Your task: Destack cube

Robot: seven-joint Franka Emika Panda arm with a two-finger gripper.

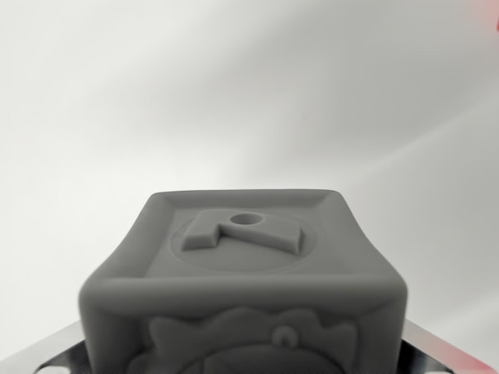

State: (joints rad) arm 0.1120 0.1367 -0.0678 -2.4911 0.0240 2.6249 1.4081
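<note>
**Grey cube close under wrist camera, grip not confirmable**

Grey cube (243, 284) fills the lower middle of the wrist view, very close to the lens. Top face has a raised rim, a recessed circle with an embossed angular shape and a small hole; front face shows relief moulding, cut off by the frame bottom. Shiny metal edges at the lower left (43, 354) and lower right corners, probably gripper parts flanking the cube. Fingertips are not in frame, so cannot tell how wide the gripper stands or whether it has the cube.

Background is plain, pale, out-of-focus surface (249, 93), with a faint pink blur at the right edge. No second cube visible; whatever is beneath is hidden.

Judgement: the cube sits centred between the metal edges, which suits a grasp for lifting it off the stack. Whether it is lifted or still stacked cannot be told.
</note>
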